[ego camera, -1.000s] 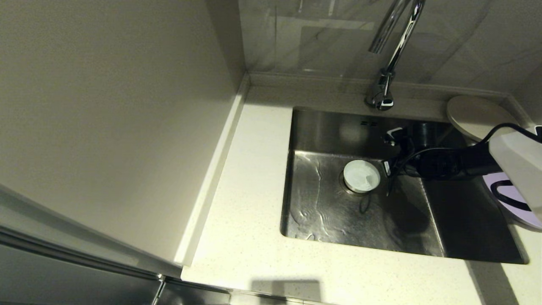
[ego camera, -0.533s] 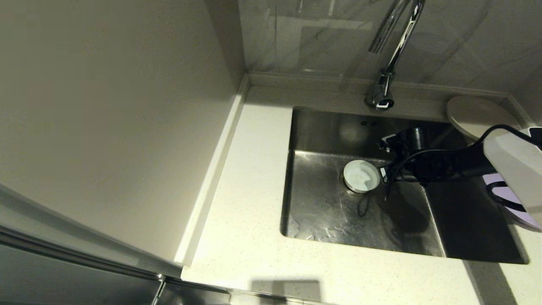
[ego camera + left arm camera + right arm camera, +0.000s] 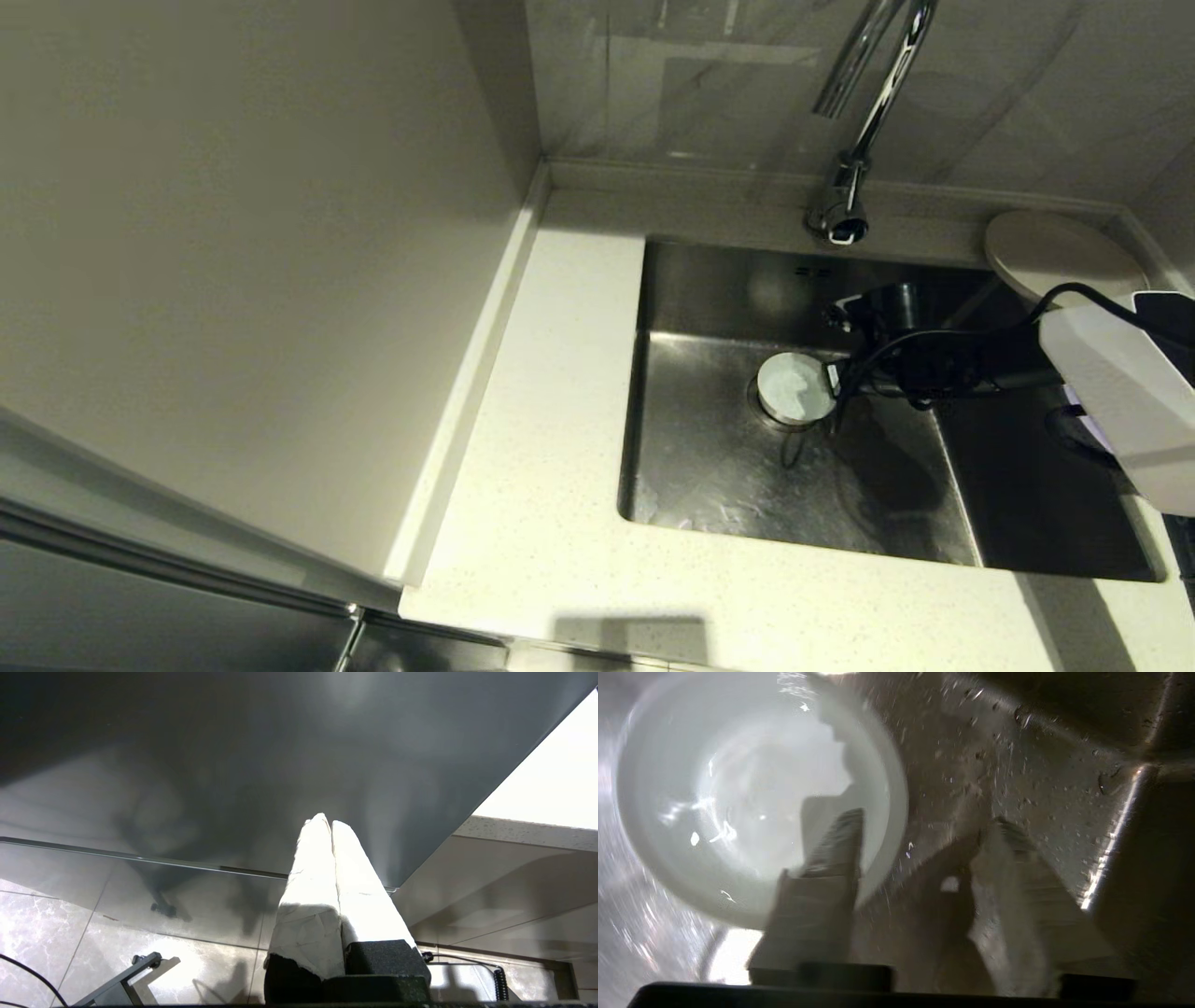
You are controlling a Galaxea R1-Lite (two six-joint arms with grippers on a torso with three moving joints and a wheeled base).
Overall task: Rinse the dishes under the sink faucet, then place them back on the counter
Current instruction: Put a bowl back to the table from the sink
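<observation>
Taped fingers of my right gripper are standing apart, straddling the white bowl's rim over the sink drain. I am judging a regrasp: closing and lifting comes next. Left gripper is hanging closed, parked.
</observation>
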